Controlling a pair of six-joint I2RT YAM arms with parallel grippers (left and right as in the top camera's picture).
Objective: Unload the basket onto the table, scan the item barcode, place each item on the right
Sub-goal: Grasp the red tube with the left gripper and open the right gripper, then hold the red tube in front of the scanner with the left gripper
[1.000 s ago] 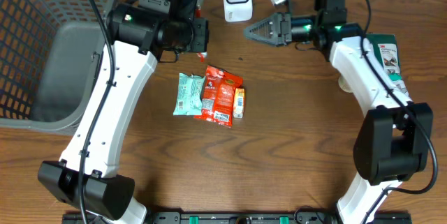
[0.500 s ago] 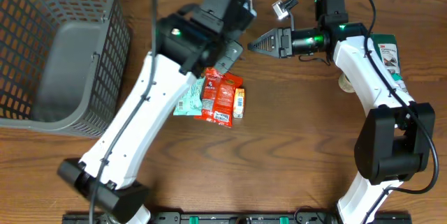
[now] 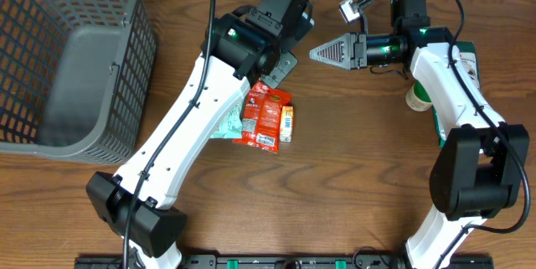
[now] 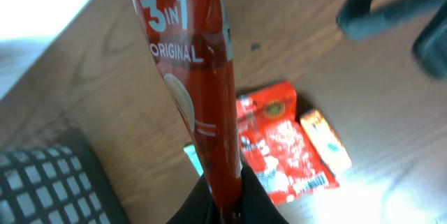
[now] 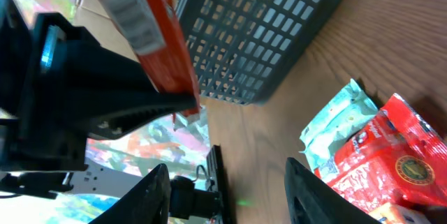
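Brown wooden table [image 3: 352,177] | left gripper [image 4: 227,206] pinches red 3-in-1 coffee stick sachet [image 4: 199,77], just swung from upper left to top centre | right gripper [image 5: 230,189] spread, empty | judged: sachet being presented for scanning

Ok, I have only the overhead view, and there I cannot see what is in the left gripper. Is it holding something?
Observer: Yes. In the left wrist view the left gripper is shut on a red sachet printed "3 in 1 ORIGINAL".
Operator: Does any barcode show?
Observer: The right wrist view shows a white label with dark lines on the sachet, too blurred to read.
Operator: And the right gripper, does it hold anything?
Observer: No. In its own view the right gripper is open, with nothing between its fingers.
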